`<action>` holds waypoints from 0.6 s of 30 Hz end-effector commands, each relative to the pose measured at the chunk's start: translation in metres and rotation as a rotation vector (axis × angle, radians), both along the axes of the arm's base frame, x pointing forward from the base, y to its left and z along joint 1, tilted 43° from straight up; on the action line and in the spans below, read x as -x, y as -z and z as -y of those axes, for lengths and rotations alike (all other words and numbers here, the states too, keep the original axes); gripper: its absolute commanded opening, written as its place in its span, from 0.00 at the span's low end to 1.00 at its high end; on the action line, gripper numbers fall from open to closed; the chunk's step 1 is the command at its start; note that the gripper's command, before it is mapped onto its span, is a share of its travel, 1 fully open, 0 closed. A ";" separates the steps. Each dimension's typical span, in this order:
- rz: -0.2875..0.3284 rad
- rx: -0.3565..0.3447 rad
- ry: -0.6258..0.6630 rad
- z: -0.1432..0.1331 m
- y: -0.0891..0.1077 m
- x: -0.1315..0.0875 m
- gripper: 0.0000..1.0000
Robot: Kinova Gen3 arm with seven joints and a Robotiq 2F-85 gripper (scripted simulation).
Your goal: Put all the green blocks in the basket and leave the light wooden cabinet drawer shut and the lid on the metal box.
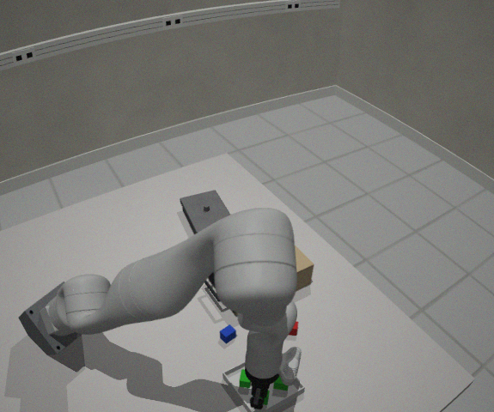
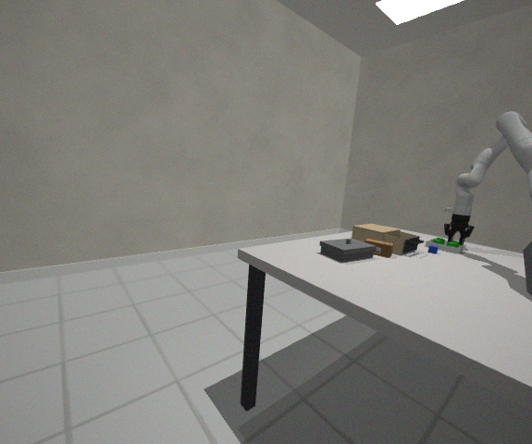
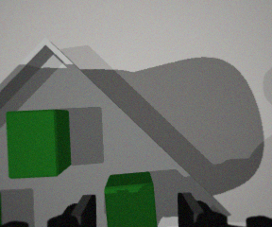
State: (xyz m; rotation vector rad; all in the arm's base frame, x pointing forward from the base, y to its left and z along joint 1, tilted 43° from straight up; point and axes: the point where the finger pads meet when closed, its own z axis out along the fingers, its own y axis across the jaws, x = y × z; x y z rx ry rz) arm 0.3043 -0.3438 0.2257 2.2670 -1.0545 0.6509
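Observation:
A pale grey basket (image 1: pixel 289 397) (image 2: pixel 447 249) (image 3: pixel 89 95) holds four green blocks, among them one block (image 1: pixel 244 379) (image 3: pixel 32 144) near a corner, another block (image 1: pixel 281 384) at the other side, and a third block (image 3: pixel 130 205) under my gripper (image 1: pixel 256 404) (image 2: pixel 456 240) (image 3: pixel 137 210). The gripper is partly open, fingertips apart on either side of that third block, with gaps visible. The dark metal box (image 1: pixel 204 209) (image 2: pixel 346 250) has its knobbed lid on. The light wooden cabinet (image 1: pixel 303 269) (image 2: pixel 376 232) is mostly behind my arm; its drawer's state is unclear.
A blue block (image 1: pixel 228 334) (image 2: pixel 432 249) lies on the table (image 1: pixel 149 248) outside the basket. A red block (image 1: pixel 294 328) is partly behind my arm. An orange-brown piece (image 2: pixel 379 248) stands between box and cabinet. A dark-fronted part (image 2: pixel 410 243) is beside the cabinet.

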 end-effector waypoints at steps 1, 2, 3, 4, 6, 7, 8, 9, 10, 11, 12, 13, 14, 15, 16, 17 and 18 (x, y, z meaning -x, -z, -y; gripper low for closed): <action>0.001 -0.002 -0.004 -0.008 -0.007 0.001 0.57; 0.001 -0.002 -0.004 -0.009 -0.009 0.001 0.57; 0.001 -0.002 -0.005 -0.011 -0.011 0.002 0.57; 0.001 -0.002 -0.005 -0.013 -0.013 0.003 0.57; 0.000 -0.002 -0.005 -0.018 -0.018 0.004 0.57; 0.000 -0.002 -0.005 -0.020 -0.020 0.005 0.57; 0.000 -0.002 -0.005 -0.022 -0.023 0.005 0.57; 0.000 -0.002 -0.005 -0.025 -0.026 0.006 0.57; 0.000 -0.003 -0.005 -0.027 -0.029 0.007 0.57; 0.000 -0.003 -0.005 -0.030 -0.031 0.008 0.57; 0.000 -0.003 -0.005 -0.030 -0.031 0.008 0.57; 0.000 -0.003 -0.005 -0.030 -0.031 0.008 0.57; 0.000 -0.003 -0.005 -0.033 -0.034 0.009 0.57; 0.000 -0.003 -0.005 -0.035 -0.037 0.009 0.57; 0.000 -0.003 -0.005 -0.038 -0.041 0.010 0.57; 0.000 -0.003 -0.005 -0.041 -0.044 0.011 0.57; 0.000 -0.003 -0.005 -0.044 -0.047 0.012 0.57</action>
